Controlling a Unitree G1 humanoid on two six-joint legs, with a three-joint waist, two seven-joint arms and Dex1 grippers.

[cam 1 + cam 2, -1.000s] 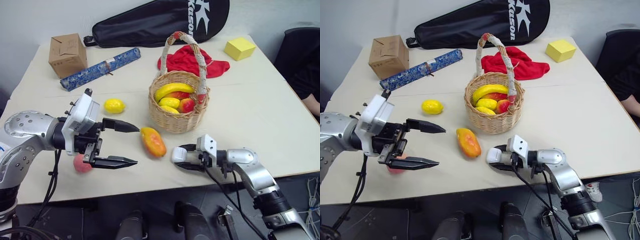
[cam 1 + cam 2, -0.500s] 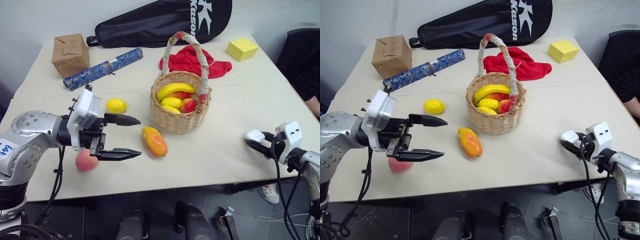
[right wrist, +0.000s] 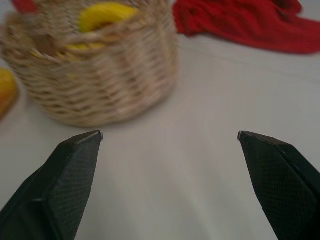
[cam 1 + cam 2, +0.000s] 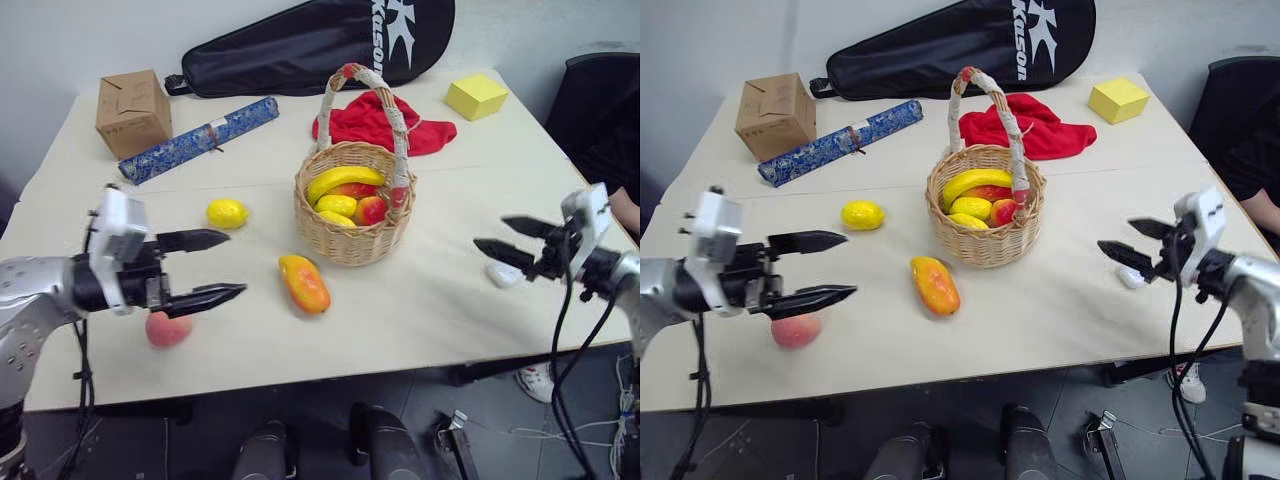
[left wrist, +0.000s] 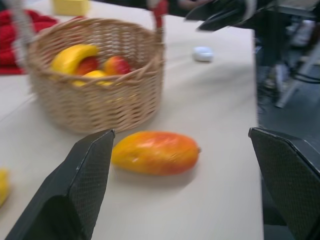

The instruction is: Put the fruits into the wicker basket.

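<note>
Left eye view puts the mango [image 4: 305,284] on the worktop [image 4: 430,300] just below and left of the wicker basket [image 4: 352,222], its long axis running from upper left to lower right. The left gripper [image 4: 204,267], jaws spread wide and empty, points across at it from the frame's left, clearly nearer than the right gripper [image 4: 498,239], also open and empty, at far right. Peach [image 4: 167,328] sits just below the left gripper; lemon [image 4: 228,213] lies above it.
</note>
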